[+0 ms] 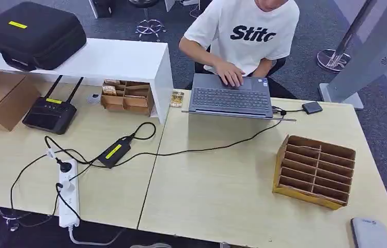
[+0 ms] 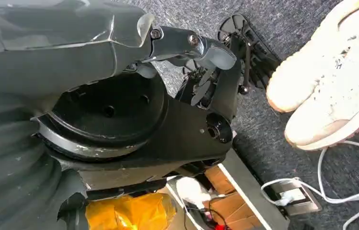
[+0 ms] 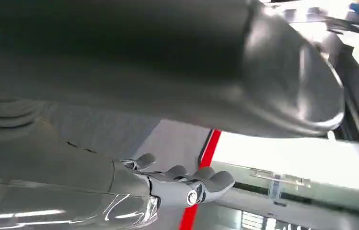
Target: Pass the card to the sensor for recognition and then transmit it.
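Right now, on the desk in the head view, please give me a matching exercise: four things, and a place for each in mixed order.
1 black case
2 laptop
3 slotted cardboard organizer
4 power strip

A near left desk edge
B on the white shelf
C right side of desk
D under the person's hand

Pairs: 1-B, 2-D, 3-C, 4-A

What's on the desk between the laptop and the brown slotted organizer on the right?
In the head view, the black cable runs across the desktop between laptop and slotted organizer.
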